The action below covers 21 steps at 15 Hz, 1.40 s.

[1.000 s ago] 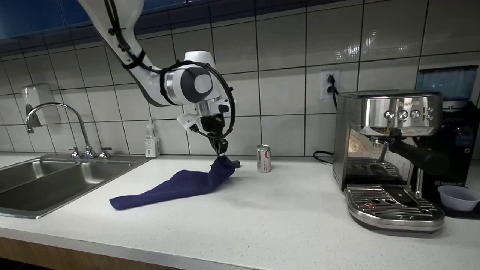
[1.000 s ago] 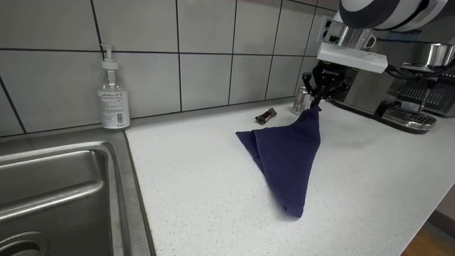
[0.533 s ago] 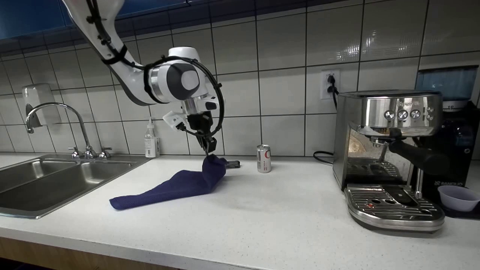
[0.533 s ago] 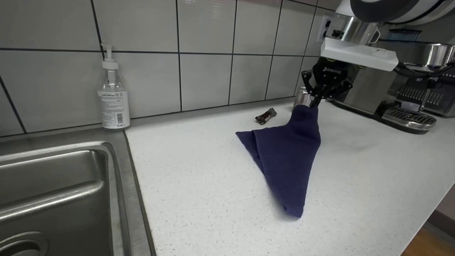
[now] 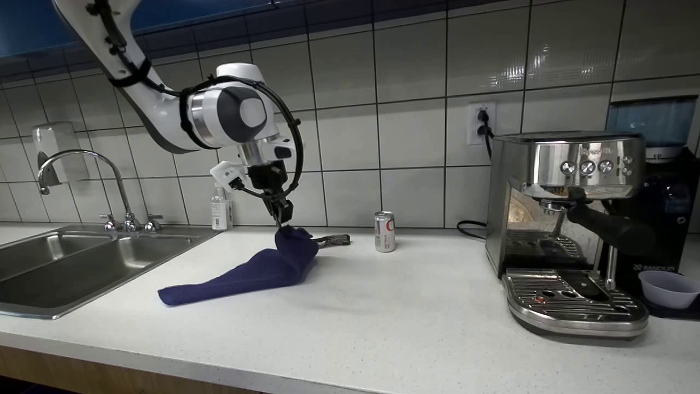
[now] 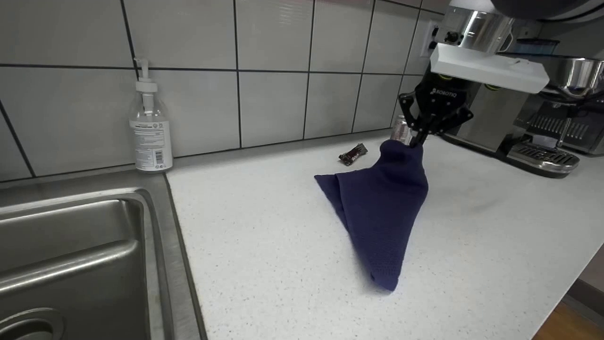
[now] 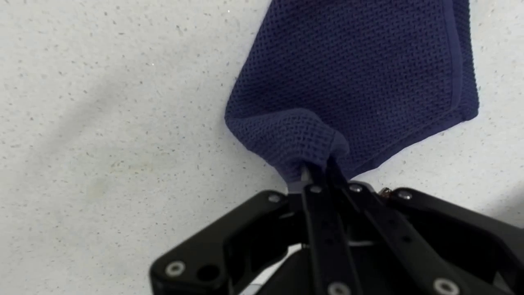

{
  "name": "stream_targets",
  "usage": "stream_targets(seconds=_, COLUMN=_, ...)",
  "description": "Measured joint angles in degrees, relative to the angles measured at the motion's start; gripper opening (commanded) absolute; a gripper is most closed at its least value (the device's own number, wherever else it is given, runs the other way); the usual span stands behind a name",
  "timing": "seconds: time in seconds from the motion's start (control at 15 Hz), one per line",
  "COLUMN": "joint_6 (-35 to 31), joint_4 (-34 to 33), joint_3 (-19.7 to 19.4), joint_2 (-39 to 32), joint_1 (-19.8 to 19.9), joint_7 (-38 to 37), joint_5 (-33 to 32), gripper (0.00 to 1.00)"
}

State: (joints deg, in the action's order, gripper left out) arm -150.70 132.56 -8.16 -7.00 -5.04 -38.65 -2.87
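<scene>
- Although most of the dark blue cloth (image 6: 384, 208) lies on the white countertop (image 6: 264, 245) beside the steel sink (image 6: 172, 264), we see one corner lifted at the end away from the sink.
- We find that corner in the gripper (image 5: 280, 223), whose jaws are drawn together with only pinched fabric between them, as the wrist view also shows.
- We notice the lifted part folding over just below the grip, and in an exterior view the cloth's free end tapers toward the sink.
- Up close, we make out a waffle-like weave, a stitched hem and a second layer showing along one edge of the cloth.
- We see the white arm (image 5: 156, 106) slanting down to the gripper from the sink's side of the scene.
- At the sink's back corner we see a pump bottle (image 6: 151, 139) with a white label; a curved faucet (image 5: 123, 192) rises at the back of the sink, and a dispenser (image 5: 64, 150) hangs above it on the tiled wall (image 5: 413, 131).
- Farther from the sink than the bottle, we spot a small dark packet (image 6: 353, 154); we cannot tell what it contains.
- We see a drinks can (image 5: 385, 232) standing upright, farther from the sink than the packet; in an exterior view the gripper and the cloth partly hide it.
- Well away from the sink, past the can, we find the metal coffee machine (image 5: 538, 219), with a pale purple bowl (image 5: 668, 290) beside it.
</scene>
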Motion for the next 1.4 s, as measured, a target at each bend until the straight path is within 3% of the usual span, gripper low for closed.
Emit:
stream_targets(seconds=0.67, joint_6=0.0, joint_4=5.1, joint_3=5.2, joint_2=4.4, joint_1=-0.1, joint_7=-4.1, joint_5=-1.2, gripper=0.01)
stream_targets(seconds=1.4, joint_6=-0.2, joint_4=6.8, joint_3=6.5, joint_2=5.3, joint_1=-0.1, joint_7=-4.1, joint_5=-1.9, gripper=0.01)
